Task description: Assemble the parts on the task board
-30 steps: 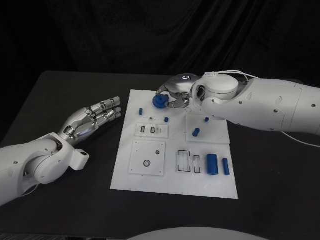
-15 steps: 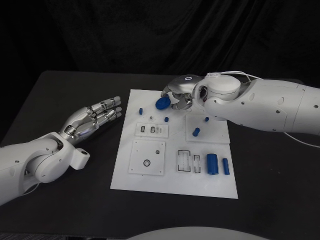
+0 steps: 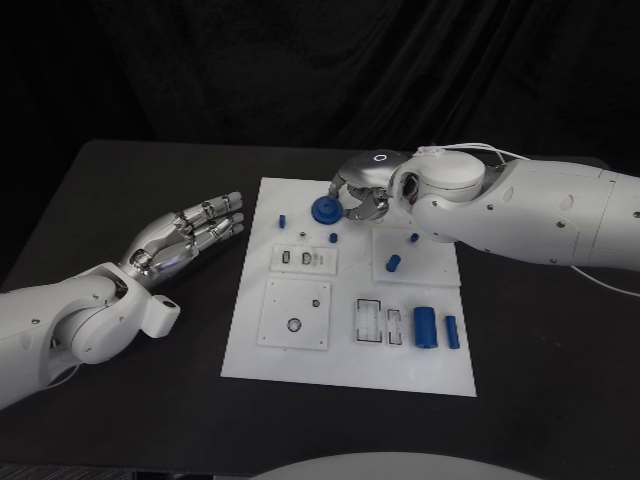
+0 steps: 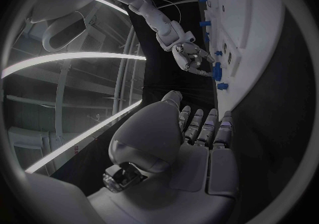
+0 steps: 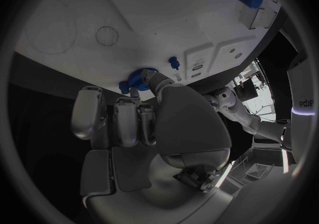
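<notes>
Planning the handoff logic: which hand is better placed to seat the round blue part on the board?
Right. The right hand already holds the blue round part over the task board; the left hand lies open beside it.

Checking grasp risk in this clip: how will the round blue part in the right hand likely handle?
The round blue part looks stiff, probably moulded plastic, and light. The right hand pinches it at the rim, so it might slip. Its round shape suggests it may roll if dropped on edge.

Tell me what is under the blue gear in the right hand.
The task board lies below the blue gear, which the right hand holds at the board's far edge. Whether a peg or hole sits beneath is hidden by gear and fingers.
</notes>
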Motion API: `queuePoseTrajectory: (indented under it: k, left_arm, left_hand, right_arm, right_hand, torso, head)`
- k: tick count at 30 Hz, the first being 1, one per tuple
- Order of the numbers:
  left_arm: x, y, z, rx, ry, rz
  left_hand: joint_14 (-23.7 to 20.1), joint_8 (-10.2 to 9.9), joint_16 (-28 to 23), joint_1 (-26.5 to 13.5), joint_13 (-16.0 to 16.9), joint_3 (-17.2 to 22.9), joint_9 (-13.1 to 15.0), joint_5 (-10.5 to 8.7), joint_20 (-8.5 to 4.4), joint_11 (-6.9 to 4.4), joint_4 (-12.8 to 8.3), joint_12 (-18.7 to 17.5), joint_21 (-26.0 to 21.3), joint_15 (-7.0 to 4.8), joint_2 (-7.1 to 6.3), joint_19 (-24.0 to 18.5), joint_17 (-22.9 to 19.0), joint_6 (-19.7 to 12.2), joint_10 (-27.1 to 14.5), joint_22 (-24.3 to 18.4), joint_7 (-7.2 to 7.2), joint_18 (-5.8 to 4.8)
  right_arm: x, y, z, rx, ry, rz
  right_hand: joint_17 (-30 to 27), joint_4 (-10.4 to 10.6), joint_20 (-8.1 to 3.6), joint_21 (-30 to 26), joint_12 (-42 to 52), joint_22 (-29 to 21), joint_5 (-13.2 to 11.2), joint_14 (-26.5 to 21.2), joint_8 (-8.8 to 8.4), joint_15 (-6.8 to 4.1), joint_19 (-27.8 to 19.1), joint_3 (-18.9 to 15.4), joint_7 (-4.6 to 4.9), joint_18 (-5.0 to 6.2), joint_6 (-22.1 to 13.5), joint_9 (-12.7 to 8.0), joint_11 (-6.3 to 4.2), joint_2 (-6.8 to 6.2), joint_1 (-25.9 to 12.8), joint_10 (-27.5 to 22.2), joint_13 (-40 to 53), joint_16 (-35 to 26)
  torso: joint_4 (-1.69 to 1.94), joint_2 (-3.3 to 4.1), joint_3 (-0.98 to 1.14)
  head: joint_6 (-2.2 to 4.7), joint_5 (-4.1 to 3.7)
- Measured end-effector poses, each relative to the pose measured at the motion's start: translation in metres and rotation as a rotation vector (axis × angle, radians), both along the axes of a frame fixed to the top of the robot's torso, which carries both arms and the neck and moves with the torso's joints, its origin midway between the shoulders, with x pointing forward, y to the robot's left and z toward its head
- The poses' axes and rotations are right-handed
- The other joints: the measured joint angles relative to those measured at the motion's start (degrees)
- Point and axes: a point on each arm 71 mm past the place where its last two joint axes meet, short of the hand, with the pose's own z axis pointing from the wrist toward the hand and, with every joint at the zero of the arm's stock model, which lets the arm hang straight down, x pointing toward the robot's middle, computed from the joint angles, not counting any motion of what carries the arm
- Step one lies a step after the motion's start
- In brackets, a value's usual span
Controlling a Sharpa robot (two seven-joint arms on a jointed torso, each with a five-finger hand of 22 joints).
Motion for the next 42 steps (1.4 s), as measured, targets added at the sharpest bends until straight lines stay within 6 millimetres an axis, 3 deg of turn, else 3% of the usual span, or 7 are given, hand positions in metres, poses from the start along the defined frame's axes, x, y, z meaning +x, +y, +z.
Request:
queuePoseTrajectory:
  k: [8,17,23,29,35,42]
  left_arm:
    - [0.000,0.000,0.000,0.000,0.001,0.000]
    - [0.000,0.001,-0.001,0.000,0.002,-0.001]
    - [0.000,0.002,-0.001,0.000,0.003,0.000]
    - [-0.001,0.004,0.000,0.000,0.004,0.003]
    - [-0.002,0.004,0.000,0.001,0.004,0.003]
    - [-0.004,0.001,0.000,-0.005,0.006,-0.007]
  left_hand:
    - [0.0,0.0,0.0,0.0,0.0,0.2,0.0,0.00,0.00,0.20,-0.2,0.0,0.0,0.00,0.00,0.0,0.0,0.0,-0.2,0.0,0.00,0.00]
    - [0.0,0.0,0.0,0.0,0.0,0.2,0.0,0.00,0.00,0.20,-0.2,0.0,0.0,0.00,0.00,0.0,0.0,0.0,-0.2,0.0,0.00,0.00]
    - [0.0,0.0,0.0,0.0,0.0,0.2,0.0,0.00,0.00,0.20,-0.2,0.0,0.0,0.00,0.00,0.0,0.0,0.0,-0.2,0.0,0.00,0.01]
    - [0.0,0.0,0.0,0.0,0.0,0.6,0.0,0.00,0.00,0.20,-0.2,0.0,0.0,0.00,0.00,0.0,0.0,0.0,-0.2,0.0,0.00,0.00]
    - [0.0,0.0,0.0,0.0,0.0,0.6,0.0,0.00,0.00,0.20,-0.2,0.0,0.0,0.00,0.00,0.0,0.0,0.0,-0.2,0.0,0.00,0.00]
    - [0.0,0.0,0.0,0.0,0.0,0.6,0.0,0.00,0.00,0.23,-0.2,0.1,0.0,0.00,0.00,0.0,0.0,0.0,-0.2,0.0,0.00,0.00]
  right_arm:
    - [-0.001,-0.007,-0.001,0.002,0.002,-0.008]
    - [-0.003,-0.017,-0.001,0.009,0.001,-0.018]
    - [-0.009,-0.034,0.001,0.040,-0.019,-0.030]
    - [-0.022,-0.067,0.013,0.094,-0.067,-0.056]
    - [-0.038,-0.103,0.035,0.148,-0.131,-0.093]
    - [-0.054,-0.143,0.041,0.175,-0.160,-0.151]
  right_hand:
    - [0.0,-1.2,0.14,-0.7,0.0,0.0,-1.0,0.0,-1.19,0.00,-0.1,0.4,-0.11,0.00,-2.1,-0.3,0.00,-0.68,0.7,0.0,0.0,-0.5]
    - [0.0,-2.0,0.01,-1.0,0.0,0.0,-1.2,0.0,-1.27,0.00,-0.4,0.9,-0.18,0.00,-2.9,-0.4,0.00,-0.30,1.1,0.0,0.0,-0.6]
    - [0.0,-2.1,0.01,-1.0,0.0,0.0,-1.4,0.0,0.53,0.00,-0.4,1.0,0.51,0.00,0.3,0.6,0.00,-0.06,1.3,0.0,0.0,-0.6]
    - [0.0,2.3,0.32,-0.4,0.5,0.0,-8.8,0.0,1.69,0.41,-0.1,-1.8,0.75,0.00,2.0,1.1,0.00,0.45,-3.4,0.0,0.0,-0.3]
    - [0.0,4.3,0.34,3.1,2.0,0.0,-10.2,0.0,1.90,0.41,2.0,-3.5,0.53,-0.01,2.8,1.2,0.00,0.29,-4.2,0.0,0.0,2.9]
    - [0.0,5.9,0.30,5.9,2.0,0.0,-11.9,0.0,2.02,0.41,2.6,-4.9,-0.09,-0.01,3.4,1.3,0.00,-0.10,-4.6,0.0,0.0,5.2]
  torso:
    - [0.00,0.01,0.03]
    - [-0.01,0.02,0.03]
    - [-0.03,0.02,0.03]
    - [-0.03,0.02,0.04]
    - [-0.02,0.02,0.04]
    - [-0.15,-0.05,0.03]
  head:
    - [-0.20,0.16]
    - [-0.25,0.38]
    - [-0.13,0.57]
    - [0.04,0.87]
    - [-0.03,1.09]
    - [0.15,1.13]
